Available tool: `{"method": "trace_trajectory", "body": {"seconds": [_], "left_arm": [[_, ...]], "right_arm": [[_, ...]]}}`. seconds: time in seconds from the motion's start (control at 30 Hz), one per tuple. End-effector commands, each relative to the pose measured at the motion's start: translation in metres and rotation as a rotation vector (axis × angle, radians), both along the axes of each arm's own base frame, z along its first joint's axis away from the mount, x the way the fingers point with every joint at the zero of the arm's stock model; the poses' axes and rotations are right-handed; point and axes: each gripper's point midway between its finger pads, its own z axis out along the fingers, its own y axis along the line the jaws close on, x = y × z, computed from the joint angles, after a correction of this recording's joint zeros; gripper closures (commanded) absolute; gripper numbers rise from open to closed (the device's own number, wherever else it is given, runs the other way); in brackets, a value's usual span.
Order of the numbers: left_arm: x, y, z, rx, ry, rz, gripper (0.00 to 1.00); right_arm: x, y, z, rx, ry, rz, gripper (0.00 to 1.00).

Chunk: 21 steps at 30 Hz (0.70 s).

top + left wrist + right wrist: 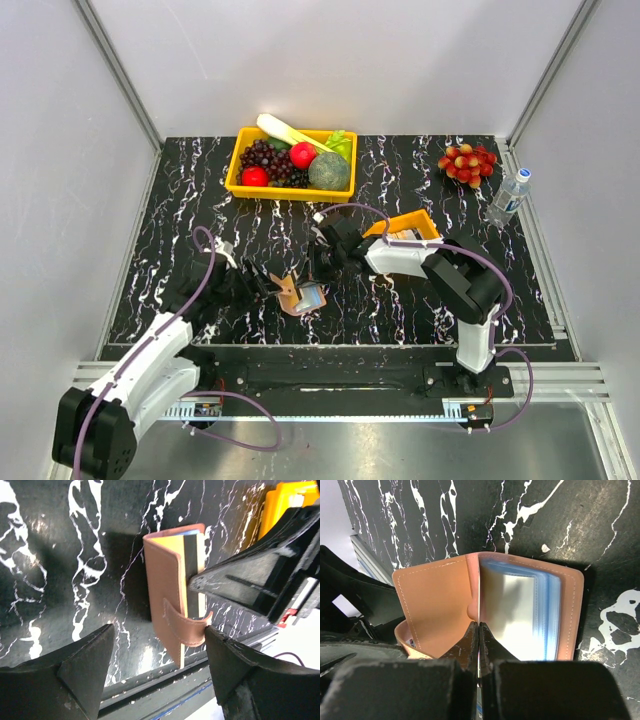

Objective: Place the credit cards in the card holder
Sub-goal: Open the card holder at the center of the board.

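Note:
The tan-pink card holder (297,298) stands half open on the black marble table, near its front edge. My left gripper (272,283) is open around it. In the left wrist view the card holder (165,590) sits between the wide fingers, and the right fingertip (215,635) touches its snap tab. My right gripper (320,268) comes from the right and is shut on a thin credit card (191,555), yellow with a black stripe, which stands inside the fold. The right wrist view shows the open card holder (437,605) with pale sleeves (520,615) and my shut fingers (470,640) at the fold.
A small orange tray (420,222) lies under the right arm. A yellow bin (238,165) of fruit stands at the back, with a bunch of grapes (467,162) and a water bottle (508,195) at the back right. The table's front edge (165,680) lies just in front of the card holder.

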Motion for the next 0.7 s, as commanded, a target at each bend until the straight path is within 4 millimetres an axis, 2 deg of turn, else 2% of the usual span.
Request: {"method": "trace_trajectory", "body": {"seconds": [0.0, 0.13, 0.23, 0.4, 0.57, 0.67], "left_arm": [[0.019, -0.011, 0.017, -0.063, -0.072, 0.008, 0.24], [0.026, -0.008, 0.008, -0.019, -0.054, 0.019, 0.28], [0.030, -0.007, 0.004, 0.004, -0.045, 0.016, 0.40], [0.031, -0.002, -0.005, 0.038, -0.023, 0.026, 0.50], [0.035, 0.007, -0.015, 0.103, -0.022, 0.045, 0.64], [0.042, 0.012, -0.022, 0.161, -0.014, 0.042, 0.76]], "right_arm": [[0.002, 0.009, 0.003, 0.011, -0.011, 0.006, 1.00], [0.001, 0.009, 0.004, 0.013, -0.016, 0.014, 1.00], [0.002, 0.009, 0.004, 0.014, -0.018, 0.016, 1.00], [0.001, 0.009, 0.006, 0.018, -0.025, 0.022, 1.00], [0.012, 0.001, 0.021, 0.005, -0.115, -0.022, 1.00], [0.017, -0.013, 0.028, -0.043, -0.171, -0.059, 1.00]]}}
